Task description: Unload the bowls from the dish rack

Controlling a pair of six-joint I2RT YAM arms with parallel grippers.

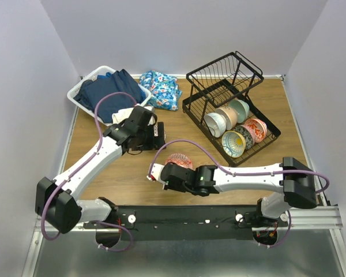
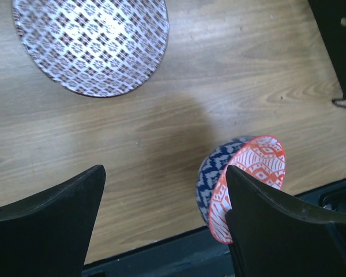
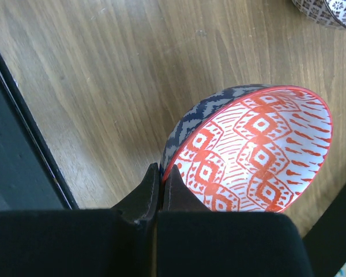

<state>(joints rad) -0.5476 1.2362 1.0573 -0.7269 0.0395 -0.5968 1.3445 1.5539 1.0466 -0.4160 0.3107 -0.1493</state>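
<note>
Right gripper [image 3: 160, 174] tight on red-patterned bowl [image 3: 259, 150] rim (left gripper [image 2: 164, 173] wide)

In the top view the rack [image 1: 230, 112] sits on the table [image 1: 121, 173] at upper right, with bowls [image 1: 236, 124] packed together in its lower right part. A basket [image 1: 81, 89] sits at upper left with clothes [image 1: 112, 92] in it, and a cloth heap [image 1: 161, 89] lies between basket and rack. At centre a tilted bowl [image 1: 179, 160] has its rim pinched in the right gripper [image 3: 157, 184]. In the left wrist view a loose bowl [image 2: 91, 43] rests on the table at upper left, apart from the tilted bowl at lower right.
</note>
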